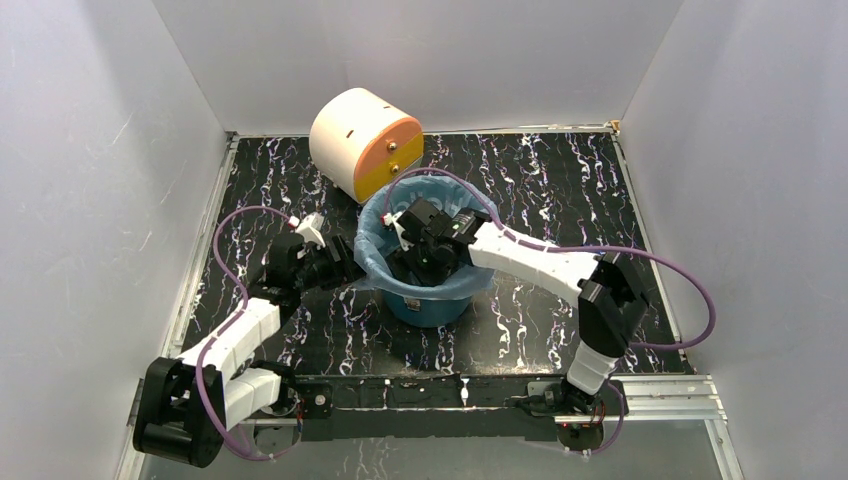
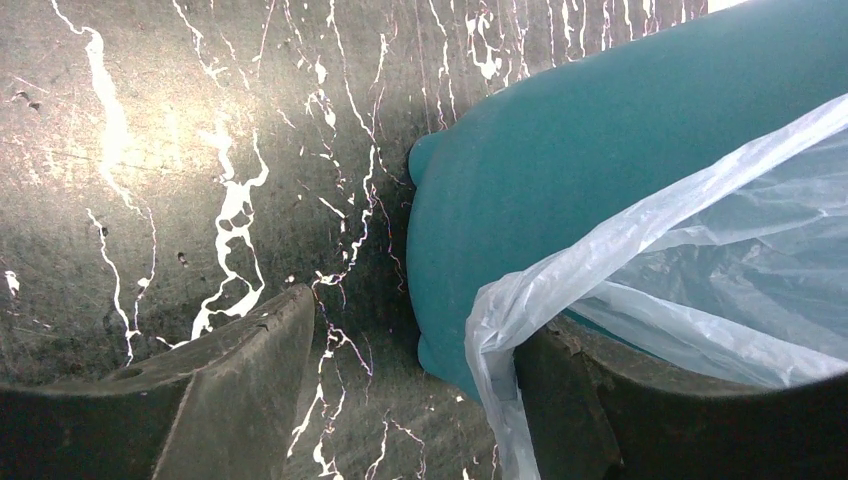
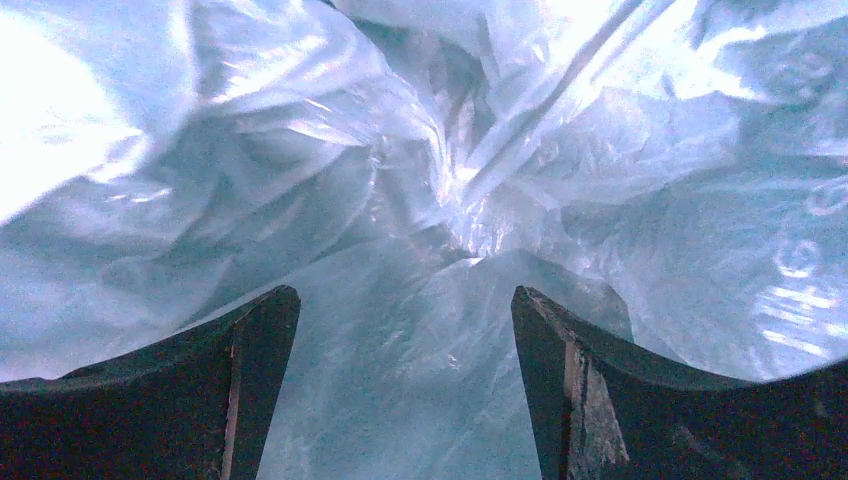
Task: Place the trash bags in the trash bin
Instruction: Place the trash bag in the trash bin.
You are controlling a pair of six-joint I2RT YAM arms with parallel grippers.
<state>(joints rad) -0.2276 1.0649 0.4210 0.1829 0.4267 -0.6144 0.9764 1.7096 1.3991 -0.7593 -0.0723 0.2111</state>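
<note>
Seating trash bag in trash bin, late stage. Bag lies inside bin, edge draped over its rim. Right jaws apart, inside bin; left jaws apart, beside bin's rim. Next, probably: withdraw without snagging plastic.

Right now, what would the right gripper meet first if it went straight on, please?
Most likely the crumpled trash bag lining the bin, straight ahead of the open right gripper; its depth is unclear.
</note>
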